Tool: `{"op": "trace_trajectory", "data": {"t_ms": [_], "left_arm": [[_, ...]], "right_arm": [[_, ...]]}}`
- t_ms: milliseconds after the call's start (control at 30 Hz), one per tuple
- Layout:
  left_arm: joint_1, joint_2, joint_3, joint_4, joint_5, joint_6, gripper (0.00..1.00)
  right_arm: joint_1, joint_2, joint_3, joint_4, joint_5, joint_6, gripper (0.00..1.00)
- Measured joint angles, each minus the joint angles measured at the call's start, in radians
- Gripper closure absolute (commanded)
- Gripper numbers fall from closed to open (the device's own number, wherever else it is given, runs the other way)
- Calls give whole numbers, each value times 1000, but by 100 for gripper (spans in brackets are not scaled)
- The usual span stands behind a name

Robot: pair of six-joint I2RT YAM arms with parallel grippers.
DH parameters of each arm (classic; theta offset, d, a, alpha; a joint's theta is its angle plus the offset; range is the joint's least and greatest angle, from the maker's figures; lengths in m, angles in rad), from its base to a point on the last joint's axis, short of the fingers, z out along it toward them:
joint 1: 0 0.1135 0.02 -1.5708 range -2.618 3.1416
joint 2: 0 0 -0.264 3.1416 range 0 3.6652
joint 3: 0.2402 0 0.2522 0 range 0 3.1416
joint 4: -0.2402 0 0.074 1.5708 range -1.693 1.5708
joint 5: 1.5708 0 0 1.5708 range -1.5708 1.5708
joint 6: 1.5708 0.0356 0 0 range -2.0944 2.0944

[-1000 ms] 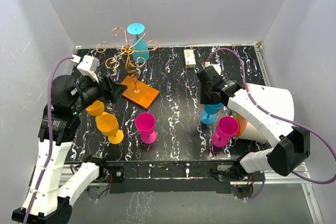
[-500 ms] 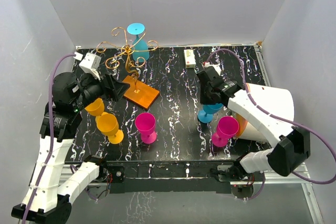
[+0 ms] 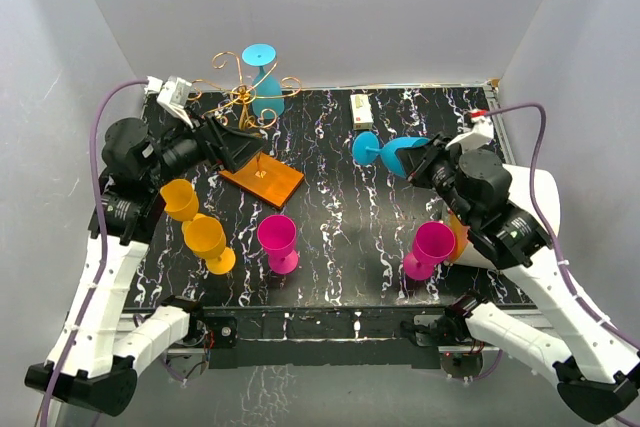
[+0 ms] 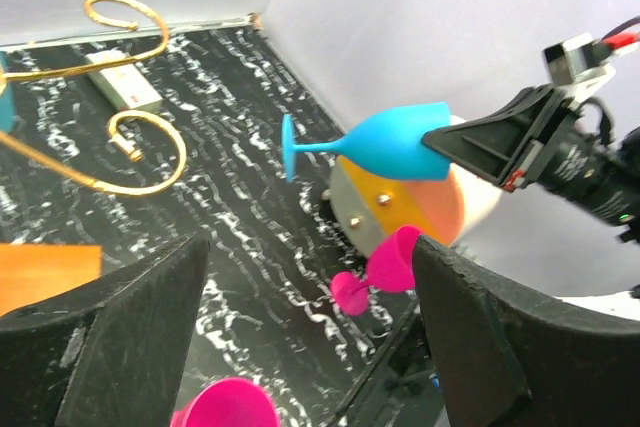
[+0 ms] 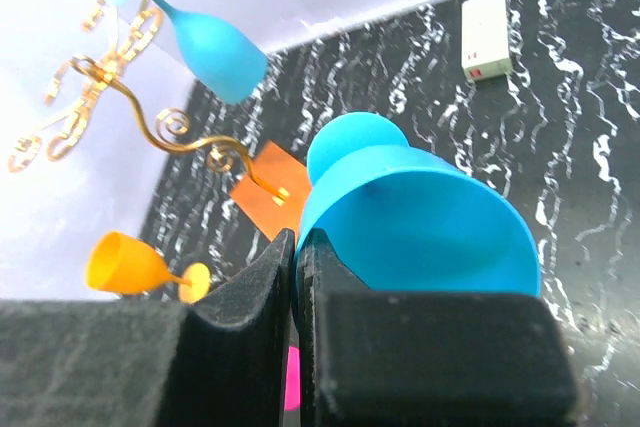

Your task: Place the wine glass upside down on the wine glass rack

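The wine glass rack (image 3: 240,97) is a gold wire tree on an orange-brown base (image 3: 262,179) at the back left. One blue glass (image 3: 265,87) hangs on it upside down. My right gripper (image 3: 425,162) is shut on the rim of a second blue wine glass (image 3: 395,154). It holds the glass in the air on its side, foot pointing left toward the rack. The right wrist view shows the bowl (image 5: 420,227) pinched between the fingers, with the rack (image 5: 150,107) beyond. My left gripper (image 3: 235,142) is open and empty beside the rack's stem; its view shows the held glass (image 4: 385,142).
Two orange glasses (image 3: 180,197) (image 3: 207,240) and a pink glass (image 3: 277,237) stand front left. Another pink glass (image 3: 432,244) stands front right beside a white and orange container (image 3: 510,207) lying on its side. A small white box (image 3: 361,110) lies at the back.
My right gripper has lifted the blue glass off the table and tipped it sideways, foot to the left. My left gripper has moved back toward the rack.
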Motion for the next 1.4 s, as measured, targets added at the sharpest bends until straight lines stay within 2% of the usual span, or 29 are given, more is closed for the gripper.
{"op": "trace_trajectory", "data": {"t_ms": [200, 433, 733, 900, 1100, 1400], "left_arm": [[-36, 52, -8, 161, 58, -145, 11], [-129, 120, -8, 245, 41, -243, 10], [-223, 169, -9, 323, -94, -441, 14], [-265, 201, -9, 383, -170, -536, 13], [-343, 275, 4, 445, -259, -580, 11], [-493, 386, 37, 565, -432, -580, 20]], "right_arm": [[0, -69, -89, 178, -1, 59, 100], [0, -106, -107, 323, -2, 116, 100], [0, -166, -159, 491, 1, 192, 100], [0, -180, -188, 568, 1, 232, 100], [0, -173, -193, 647, -16, 271, 100], [0, -166, -199, 750, -52, 311, 100]]}}
